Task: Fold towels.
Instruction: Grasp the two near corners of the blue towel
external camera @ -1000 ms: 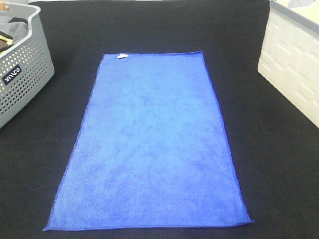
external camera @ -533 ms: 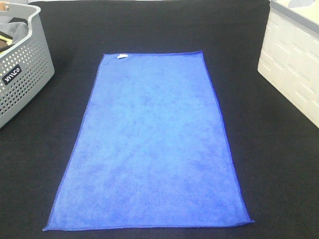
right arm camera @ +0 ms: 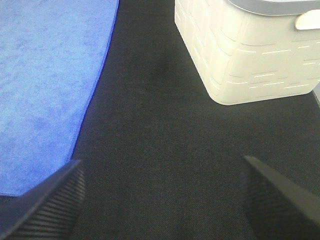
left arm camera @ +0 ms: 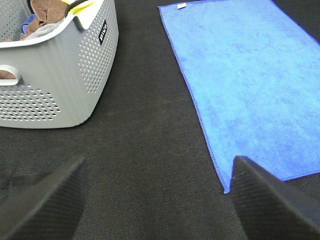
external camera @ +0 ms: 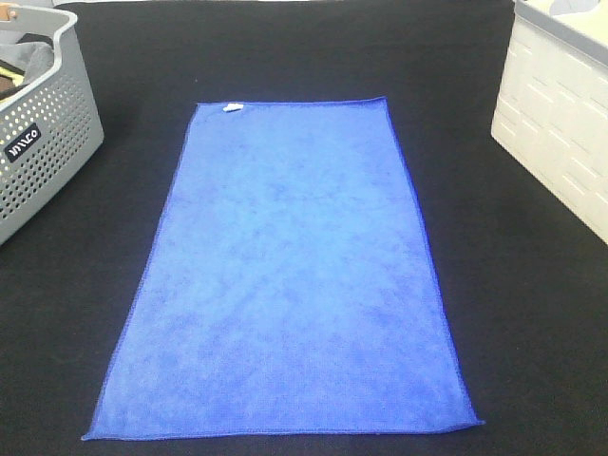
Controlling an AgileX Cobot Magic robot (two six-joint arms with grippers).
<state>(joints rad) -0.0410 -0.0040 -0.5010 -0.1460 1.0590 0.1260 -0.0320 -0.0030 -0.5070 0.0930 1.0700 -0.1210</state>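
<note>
- The blue towel (external camera: 285, 275) lies spread flat, in a single layer, in the middle of the black table cover (external camera: 532, 323), its long sides running away from the robot.
- Its small white tag (external camera: 230, 106) sits at the far left corner, and a darker blue hem (external camera: 418, 204) runs round the edge.
- The cloth looks smooth, with no fold in it and only faint creases.
- A grey perforated basket (external camera: 43, 133) stands at the far left, well apart from the towel. It has a dark label (left arm camera: 103, 31) on its side and brown and grey cloths (left arm camera: 42, 15) bundled inside.
- A cream crate (external camera: 560, 123) with a brick-like pattern stands at the far right, also clear of the towel.
- The left pincer (left arm camera: 158, 167) is spread wide and holds nothing. It hangs above the bare black cover near the towel's near left corner, and one of its ridged black fingers (left arm camera: 260, 200) is just beside that corner.
- The right pincer (right arm camera: 161, 162) is likewise spread wide and empty, over the black strip between the towel's right edge and the cream crate.
- Neither pincer shows from the high camera.
</note>
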